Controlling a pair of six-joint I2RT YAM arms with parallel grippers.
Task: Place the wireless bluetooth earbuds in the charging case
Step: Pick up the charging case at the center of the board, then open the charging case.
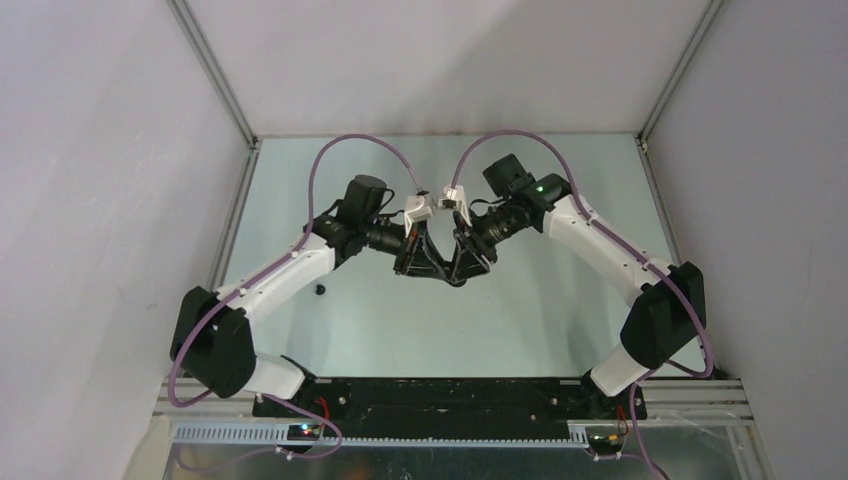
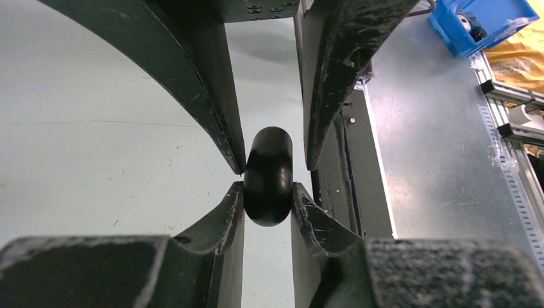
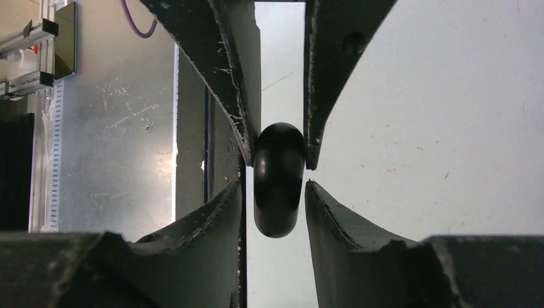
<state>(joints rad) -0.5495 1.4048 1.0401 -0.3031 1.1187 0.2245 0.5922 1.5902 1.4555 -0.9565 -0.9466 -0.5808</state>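
Pale grey walls (image 1: 100, 150) close in a light green surface (image 1: 560, 310). Over its middle we see both arms bent at the elbow, with the forearms angling inward until the wrists nearly meet. A purple cable (image 1: 345, 150) arches above each wrist. Both tools tip downward and toward one another. Our left tool (image 2: 268, 192) is clamped on a black charging case (image 2: 267, 170), seen edge-on, with its two fingers pressed against the case's broad sides. The right tool (image 3: 277, 185) faces it from the opposite side, its jaws narrow and straddling the same case; we cannot tell whether they press on it. One black earbud (image 1: 320, 289) lies on the surface, well apart from the left tool. It is out to that tool's left and back toward the arm bases, just beside the left forearm. Up and to the right of the left tool in its wrist view, past the surface's edge, sits a blue bin (image 2: 481, 22).
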